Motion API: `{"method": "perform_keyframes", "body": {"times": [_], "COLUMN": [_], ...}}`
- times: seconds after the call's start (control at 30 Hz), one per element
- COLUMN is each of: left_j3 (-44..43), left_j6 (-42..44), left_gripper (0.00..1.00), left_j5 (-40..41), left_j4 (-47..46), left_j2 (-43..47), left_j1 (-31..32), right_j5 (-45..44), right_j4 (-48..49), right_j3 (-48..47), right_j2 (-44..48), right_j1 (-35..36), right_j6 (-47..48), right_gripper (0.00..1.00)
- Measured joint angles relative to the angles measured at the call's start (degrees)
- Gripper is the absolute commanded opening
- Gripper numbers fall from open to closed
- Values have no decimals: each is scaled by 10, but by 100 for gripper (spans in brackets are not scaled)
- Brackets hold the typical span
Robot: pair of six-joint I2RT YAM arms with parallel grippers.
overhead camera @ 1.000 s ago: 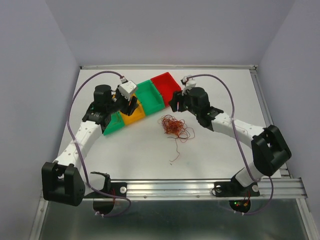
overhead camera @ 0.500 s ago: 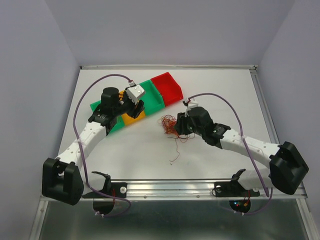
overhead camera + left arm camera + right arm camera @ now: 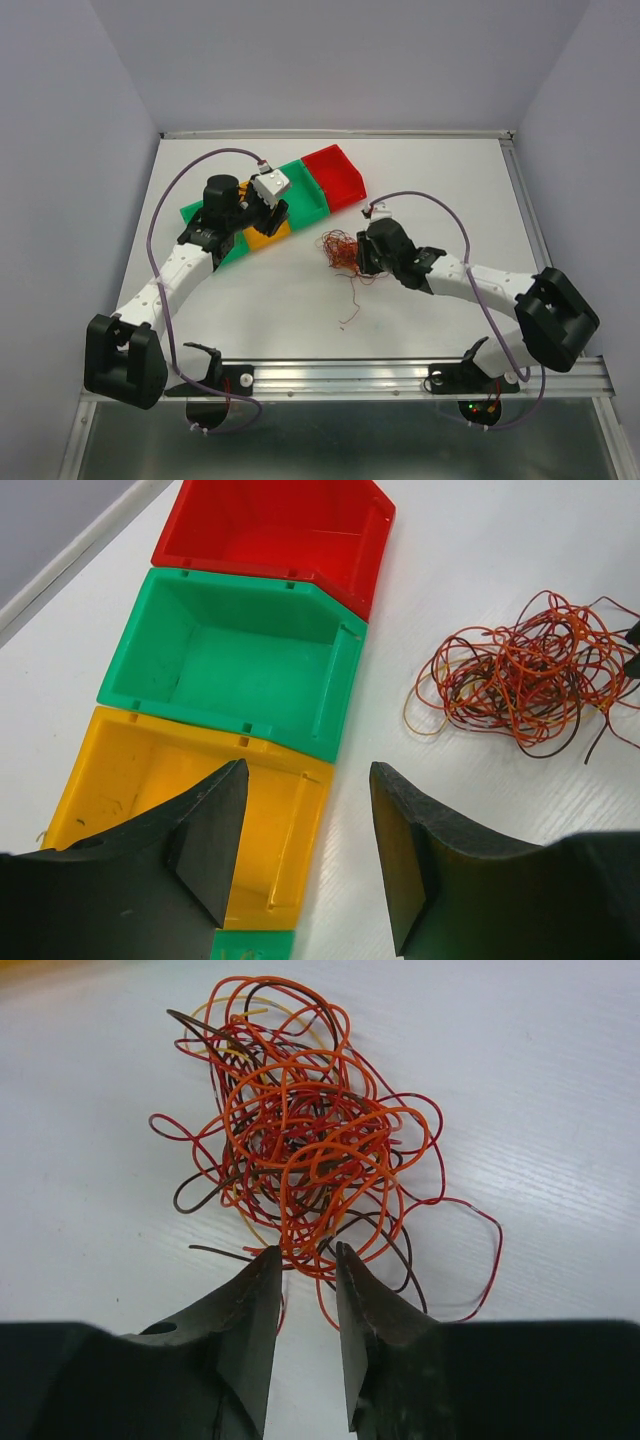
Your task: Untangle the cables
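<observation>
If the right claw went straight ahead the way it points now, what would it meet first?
The tangle of cables. The right claw points at its near edge, and a few strands seem to lie between its tips, though depth is hard to judge.

The cables are thin wires in smooth, slightly shiny coloured insulation. The red bin, green bin and yellow bin are moulded plastic with a soft gloss, and the yellow one's floor is scuffed. The table is white, matt and faintly grained. The left gripper and right gripper have fingers of black, matt, grainy plastic. The rail along the near edge is brushed metal.
</observation>
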State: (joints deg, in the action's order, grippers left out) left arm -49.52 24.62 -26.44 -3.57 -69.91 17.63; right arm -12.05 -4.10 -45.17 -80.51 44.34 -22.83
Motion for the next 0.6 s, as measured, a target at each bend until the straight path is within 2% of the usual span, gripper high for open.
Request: {"method": "perform_keyframes", "body": {"times": [0.03, 0.13, 0.17, 0.4, 0.5, 0.6], "left_j3": [0, 0, 0, 0, 0, 0], "left_j6": [0, 0, 0, 3, 5, 7], "left_gripper": [63, 63, 63, 63, 63, 63], "left_j5": [1, 2, 2, 3, -3, -17], "left_j4": [0, 0, 0, 0, 0, 0], "left_j2": [0, 0, 0, 0, 0, 0], "left_j1": [0, 0, 0, 0, 0, 1], "right_j5": [-1, 0, 0, 12, 41, 81], "right_j4": [0, -3, -4, -10, -20, -24], "right_j3": [0, 0, 0, 0, -1, -25], "right_j2": [-7, -26, -28, 3, 61, 160], "right_j1": [0, 0, 0, 0, 0, 0], "right_j6": [1, 6, 6, 23, 30, 38], "right_gripper": [16, 8, 1, 1, 1, 1]}}
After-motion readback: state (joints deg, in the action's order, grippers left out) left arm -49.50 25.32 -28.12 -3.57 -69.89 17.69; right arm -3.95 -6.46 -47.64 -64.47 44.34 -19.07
